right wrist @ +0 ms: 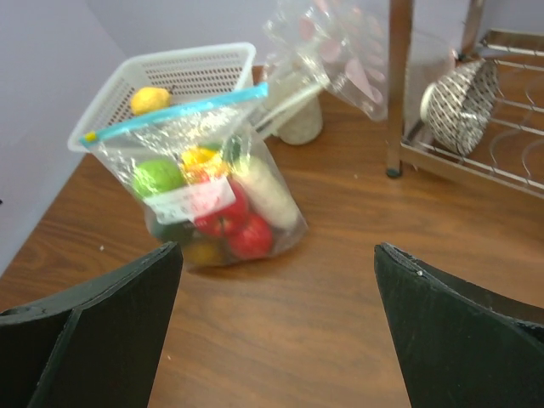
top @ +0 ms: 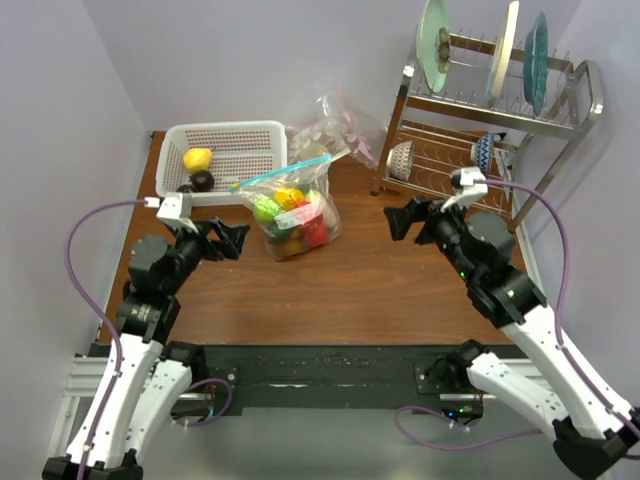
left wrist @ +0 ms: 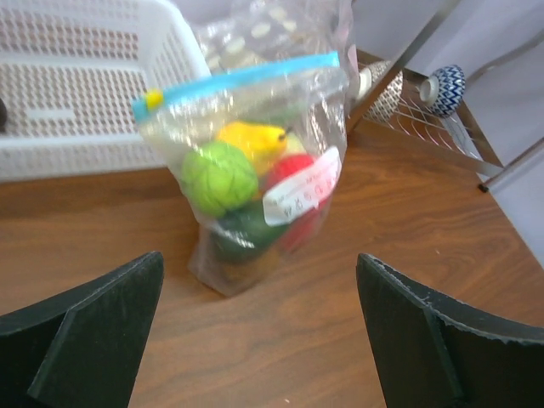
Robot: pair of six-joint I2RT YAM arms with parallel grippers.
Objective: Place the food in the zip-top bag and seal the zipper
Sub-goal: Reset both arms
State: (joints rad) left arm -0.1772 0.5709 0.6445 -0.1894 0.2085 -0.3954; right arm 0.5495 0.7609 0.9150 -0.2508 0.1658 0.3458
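The zip-top bag point(top: 292, 215) stands on the table in front of the basket, holding several pieces of food: green, yellow, red and dark green. Its light-blue zipper point(top: 285, 172) runs as one straight line along the top, with a small yellow slider at its left end point(left wrist: 153, 98). The bag shows in the left wrist view point(left wrist: 255, 183) and the right wrist view point(right wrist: 212, 200). My left gripper point(top: 232, 240) is open and empty, left of the bag and apart from it. My right gripper point(top: 405, 220) is open and empty, right of the bag. A yellow lemon point(top: 197, 158) and a dark item point(top: 202, 181) lie in the basket.
A white mesh basket point(top: 240, 135) sits at the back left. A clear pink-dotted bag point(top: 340, 125) lies behind the zip-top bag. A metal dish rack point(top: 500, 110) with plates and bowls stands at the back right. Walls close in the left and back.
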